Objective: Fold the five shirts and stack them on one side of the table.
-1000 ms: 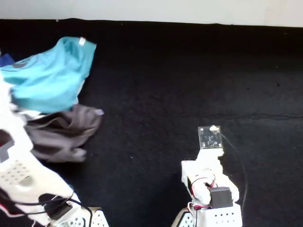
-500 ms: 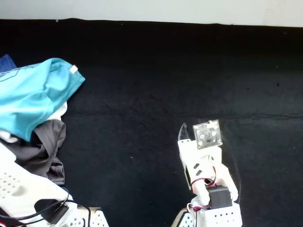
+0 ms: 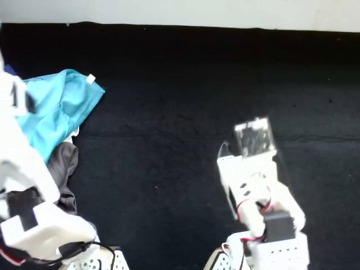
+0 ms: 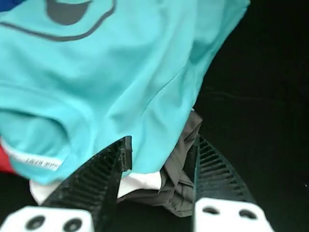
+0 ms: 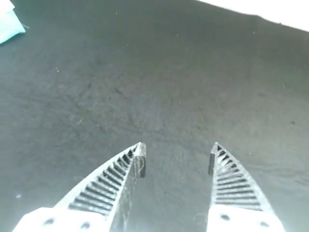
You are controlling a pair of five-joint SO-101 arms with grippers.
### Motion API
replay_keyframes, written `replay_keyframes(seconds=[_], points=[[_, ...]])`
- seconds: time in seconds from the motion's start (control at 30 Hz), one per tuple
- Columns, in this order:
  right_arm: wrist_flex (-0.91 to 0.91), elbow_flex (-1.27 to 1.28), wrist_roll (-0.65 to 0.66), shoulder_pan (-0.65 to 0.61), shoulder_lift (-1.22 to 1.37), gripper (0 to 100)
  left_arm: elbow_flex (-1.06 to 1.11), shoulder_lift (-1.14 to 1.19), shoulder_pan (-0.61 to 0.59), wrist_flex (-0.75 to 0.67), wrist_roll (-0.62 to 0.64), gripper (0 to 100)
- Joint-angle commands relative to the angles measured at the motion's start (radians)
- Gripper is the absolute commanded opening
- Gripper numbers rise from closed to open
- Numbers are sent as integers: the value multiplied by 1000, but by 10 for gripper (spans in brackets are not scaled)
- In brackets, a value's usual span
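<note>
Lit softly and evenly from above. Dim and nearly featureless across the black desk [image 3: 169,84], shadows lost in the cloth. Blown out to flat white along the top edge of the high view and over the left arm [image 3: 22,169] at lower left. Bright on the teal shirt [image 4: 120,72], gently shaded in its folds. Washed to grey in the right wrist view, dull sheen on the right gripper [image 5: 176,157] jaws.

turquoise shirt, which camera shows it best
The left wrist view: the turquoise shirt is close up, its print, seams and label clear. The high view shows it bunched, farther off; the right wrist view catches just a corner.
</note>
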Motion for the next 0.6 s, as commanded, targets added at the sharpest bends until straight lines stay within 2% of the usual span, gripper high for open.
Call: replay_keyframes(seconds=[0.0, 0.1, 0.2, 0.57], points=[[243, -469, 12, -2, 260, 215, 81, 65, 22, -104, 9, 207], [427, -728, 12, -5, 383, 215, 93, 173, -4, -143, 11, 204], [524, -877, 12, -7, 450, 215, 91, 239, -27, -187, 11, 204], [556, -917, 14, -7, 489, 215, -143, 257, -182, -123, 3, 204]])
